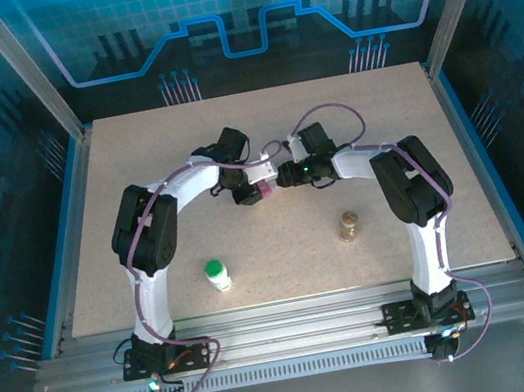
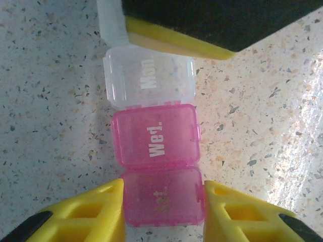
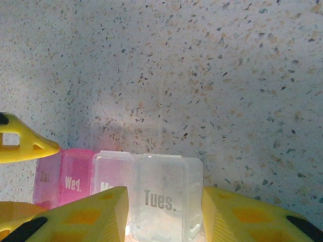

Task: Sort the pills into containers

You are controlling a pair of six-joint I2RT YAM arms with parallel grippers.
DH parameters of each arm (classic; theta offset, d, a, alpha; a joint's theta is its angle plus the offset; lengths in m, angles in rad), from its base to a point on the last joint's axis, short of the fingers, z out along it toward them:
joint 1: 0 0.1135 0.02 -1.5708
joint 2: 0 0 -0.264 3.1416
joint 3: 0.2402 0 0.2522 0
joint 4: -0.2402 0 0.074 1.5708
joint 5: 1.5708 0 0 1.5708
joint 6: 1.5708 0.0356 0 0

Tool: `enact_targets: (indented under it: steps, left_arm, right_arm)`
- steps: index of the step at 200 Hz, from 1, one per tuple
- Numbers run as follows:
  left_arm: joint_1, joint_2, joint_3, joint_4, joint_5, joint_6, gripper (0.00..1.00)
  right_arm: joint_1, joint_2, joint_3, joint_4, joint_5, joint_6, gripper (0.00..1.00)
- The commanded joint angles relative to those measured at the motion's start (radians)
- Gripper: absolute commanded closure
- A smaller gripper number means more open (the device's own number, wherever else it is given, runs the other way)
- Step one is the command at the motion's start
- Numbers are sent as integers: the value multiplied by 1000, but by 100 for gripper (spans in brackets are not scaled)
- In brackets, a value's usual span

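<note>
Left wrist view: left tool (image 2: 162, 206) grips the pill organizer (image 2: 154, 136), right tool (image 3: 164, 212) grips its other end; top external view: white bottle (image 1: 217, 275) and amber bottle (image 1: 349, 226) stand capped, sorting apparently barely begun

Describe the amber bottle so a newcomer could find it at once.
On the speckled table, look at the near half, in front of the pill organizer held between the left gripper and right gripper. Two bottles stand there. The amber bottle is the right-hand one, translucent brown with a tan cap, unlike the white bottle with its green cap.
</note>
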Motion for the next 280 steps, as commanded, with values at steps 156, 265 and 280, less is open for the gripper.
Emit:
enact_targets:
  steps: [156, 265, 280]
  left_arm:
    - [111, 8, 141, -96, 173, -186, 39]
    - [36, 57, 55, 12, 8, -23, 17]
    - [31, 64, 59, 30, -9, -31, 17]
  right_arm:
    - [21, 89, 61, -153, 132, -51, 57]
    - [21, 94, 69, -149, 89, -60, 56]
    - [21, 94, 69, -150, 88, -61, 56]
